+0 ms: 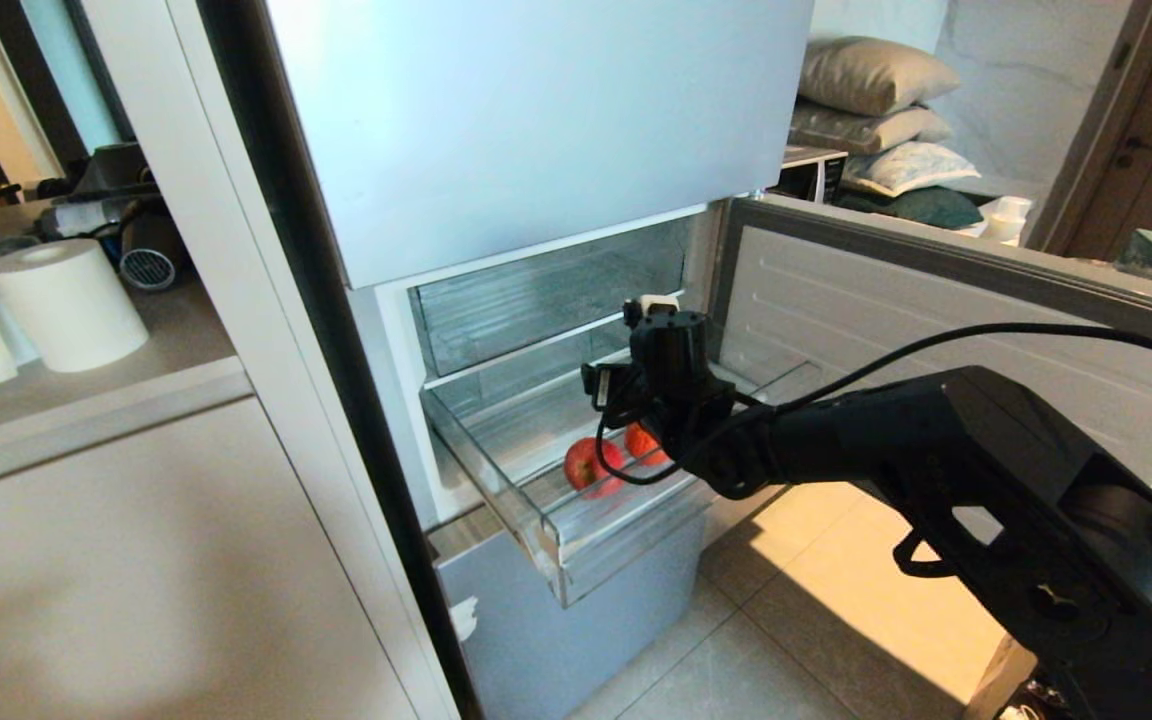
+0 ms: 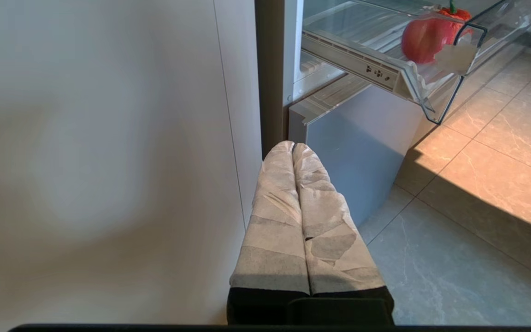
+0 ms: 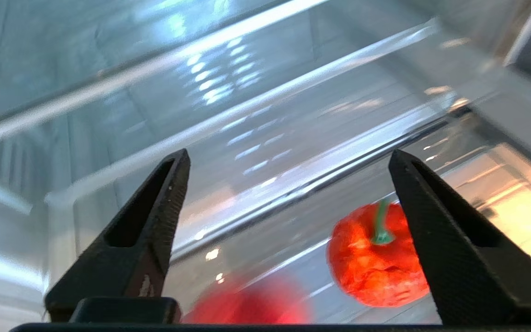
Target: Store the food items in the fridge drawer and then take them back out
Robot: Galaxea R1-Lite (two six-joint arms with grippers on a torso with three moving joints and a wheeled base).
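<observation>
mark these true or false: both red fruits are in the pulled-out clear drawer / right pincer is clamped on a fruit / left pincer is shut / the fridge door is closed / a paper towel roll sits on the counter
1. Both red fruits lie in the pulled-out clear drawer. True: the apple-like fruit and the orange-red fruit with a green stem rest on its floor.
2. The right pincer is clamped on a fruit. False: its fingers stand wide apart, holding nothing, above the drawer.
3. The left pincer is shut. True: its taped fingers press together, low beside the fridge.
4. The fridge door is closed. False: it is swung open.
5. A paper towel roll sits on the counter. True.
</observation>
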